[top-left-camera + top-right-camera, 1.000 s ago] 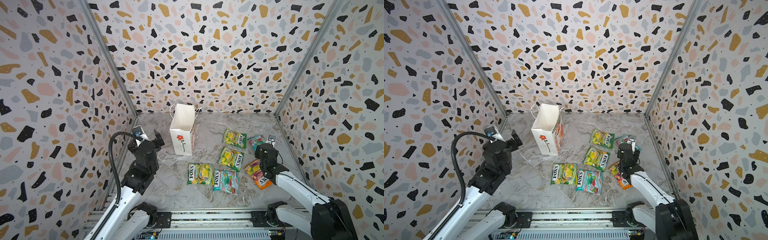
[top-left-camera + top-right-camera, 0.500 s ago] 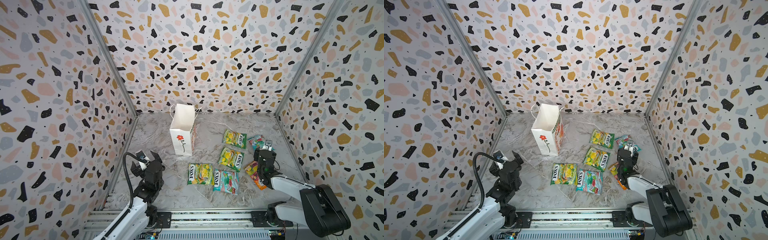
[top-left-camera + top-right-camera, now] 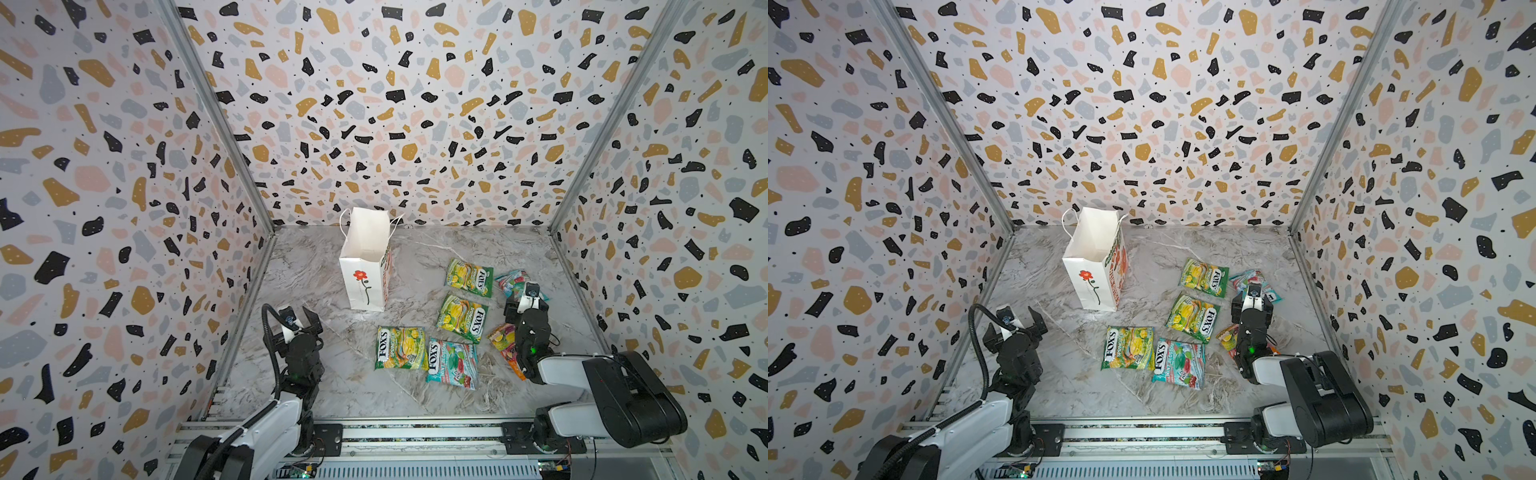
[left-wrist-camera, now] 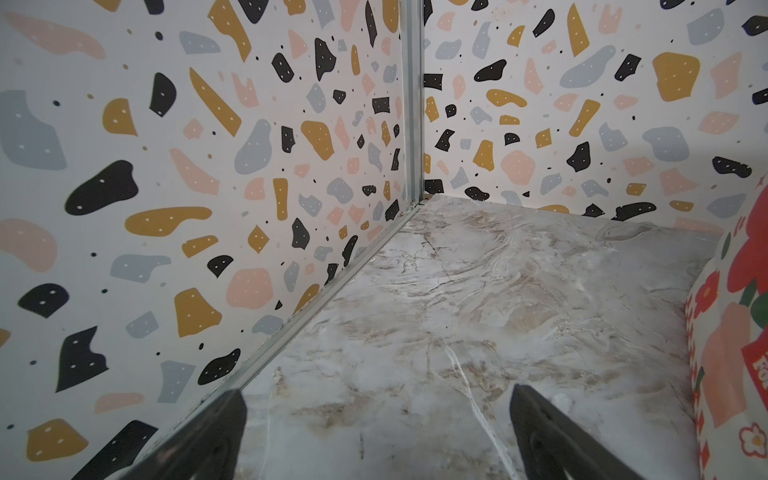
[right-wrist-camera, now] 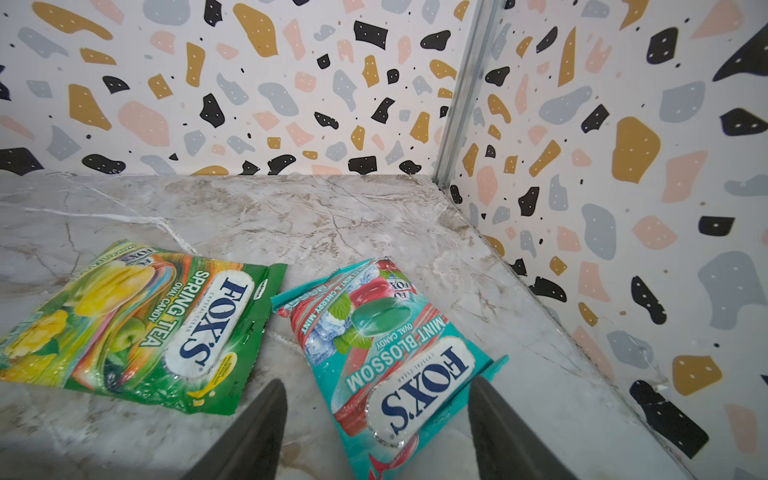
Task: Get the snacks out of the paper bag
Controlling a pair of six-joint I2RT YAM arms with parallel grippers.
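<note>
The white paper bag (image 3: 365, 266) (image 3: 1096, 266) with a red flower stands upright and open at the back centre; its printed side (image 4: 731, 332) shows in the left wrist view. Several snacks lie flat on the floor to its right: three green-yellow packets (image 3: 469, 276) (image 3: 461, 318) (image 3: 401, 348), a teal one (image 3: 453, 363), an orange-pink one (image 3: 505, 340) partly under my right arm. My right gripper (image 3: 525, 301) (image 5: 376, 386) is open low over another teal packet (image 5: 386, 345), a finger on each side, not touching. My left gripper (image 3: 300, 318) (image 4: 378, 397) is open and empty, front-left of the bag.
Patterned walls close in the marble floor (image 3: 332, 374) on three sides. A metal rail (image 3: 415, 432) carrying both arm bases runs along the front edge. The left wall's metal strip (image 4: 316, 303) runs close beside my left gripper. A green packet (image 5: 145, 320) lies next to the teal one.
My left arm has come down lower; my right arm has barely moved. My left gripper has moved away from the bag. The snacks and the bag have not moved.
</note>
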